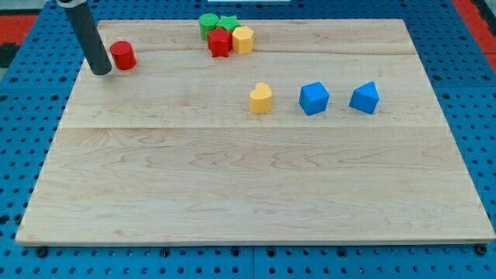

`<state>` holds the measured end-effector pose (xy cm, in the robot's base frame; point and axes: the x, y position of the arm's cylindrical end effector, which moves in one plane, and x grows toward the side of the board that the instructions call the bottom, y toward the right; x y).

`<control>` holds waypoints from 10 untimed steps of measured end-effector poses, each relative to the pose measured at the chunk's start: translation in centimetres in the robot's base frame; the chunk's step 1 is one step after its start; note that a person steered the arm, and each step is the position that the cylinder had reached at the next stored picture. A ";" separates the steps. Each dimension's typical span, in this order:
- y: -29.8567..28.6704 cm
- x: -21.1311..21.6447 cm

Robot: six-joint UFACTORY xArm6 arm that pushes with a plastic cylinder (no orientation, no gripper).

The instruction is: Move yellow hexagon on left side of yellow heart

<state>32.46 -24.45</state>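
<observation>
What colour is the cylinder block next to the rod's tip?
Red. The cylinder shows in the camera view, just right of my tip.

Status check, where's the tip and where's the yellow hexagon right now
My tip at the view's top left, beside red cylinder. Yellow hexagon far off, touching red star. Yellow heart alone mid-board.

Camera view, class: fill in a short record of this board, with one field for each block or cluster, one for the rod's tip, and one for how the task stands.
tip: my tip at the view's upper left, just left of the red cylinder
cluster at view's top: green cylinder, green star, red star, yellow hexagon
yellow heart: near the middle, alone
blue blocks: one right of the heart, another further right
task state: hexagon not yet left of the heart
</observation>
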 end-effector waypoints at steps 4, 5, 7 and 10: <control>7.1 -13.3; 9.4 -13.3; 22.6 -13.1; 31.1 -9.2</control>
<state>23.26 6.68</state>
